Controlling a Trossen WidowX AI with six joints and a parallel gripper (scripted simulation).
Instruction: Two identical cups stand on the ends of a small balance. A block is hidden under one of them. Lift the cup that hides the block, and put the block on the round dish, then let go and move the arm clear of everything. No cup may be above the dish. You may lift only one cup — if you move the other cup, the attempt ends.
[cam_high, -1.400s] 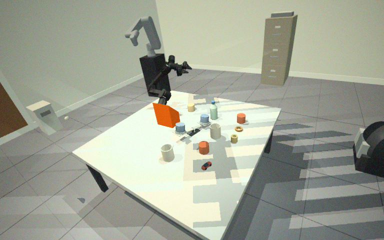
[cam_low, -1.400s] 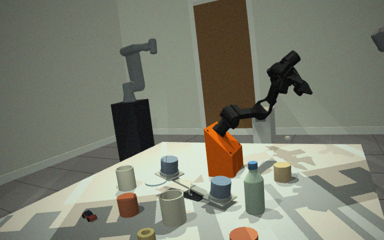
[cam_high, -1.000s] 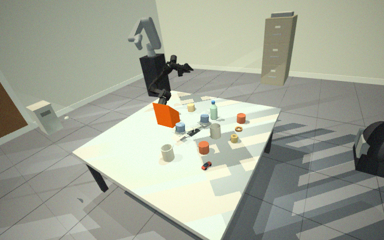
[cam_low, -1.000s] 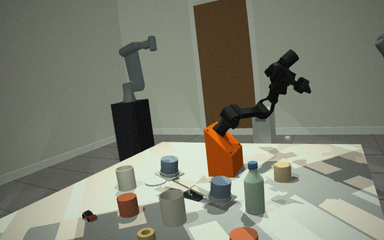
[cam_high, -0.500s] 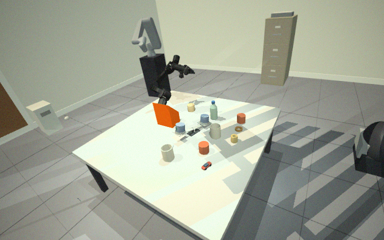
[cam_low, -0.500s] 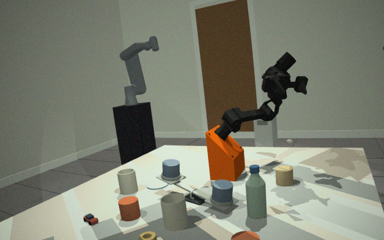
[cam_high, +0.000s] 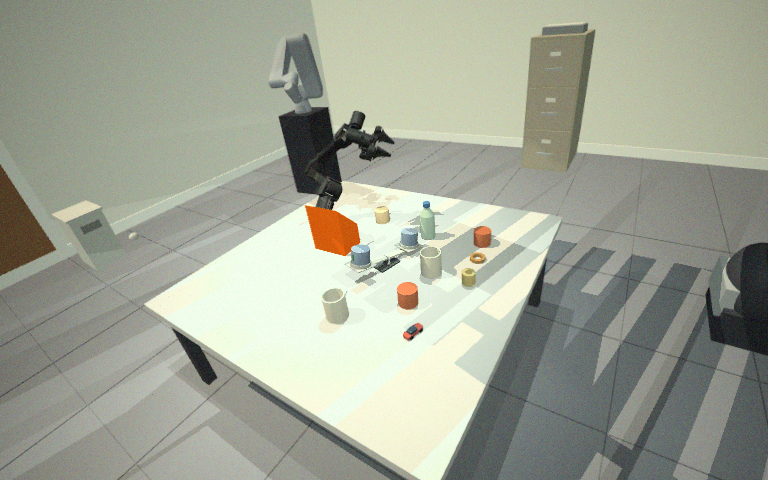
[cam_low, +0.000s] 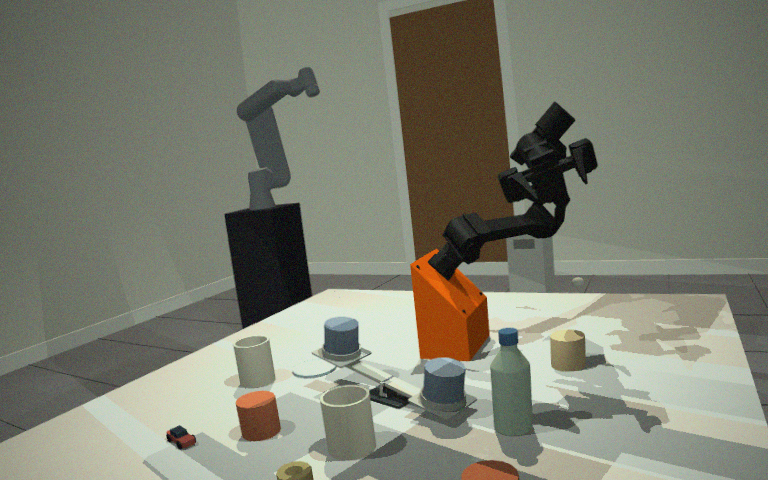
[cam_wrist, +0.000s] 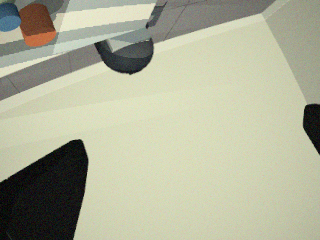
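Two matching blue-grey cups stand upside down on the end plates of the balance. One cup is on the end nearer the orange base; the other cup is on the end near the green bottle. The balance's tilt is hard to tell. No block shows; the cups hide what is beneath them. The pale round dish lies beside the first cup's end, with nothing seen on it. My gripper is wide open and empty, high above the table, away from both cups.
The green bottle stands close to the second cup. A tall beige cup stands near the balance, another farther off. A red cylinder and toy car are also on the table.
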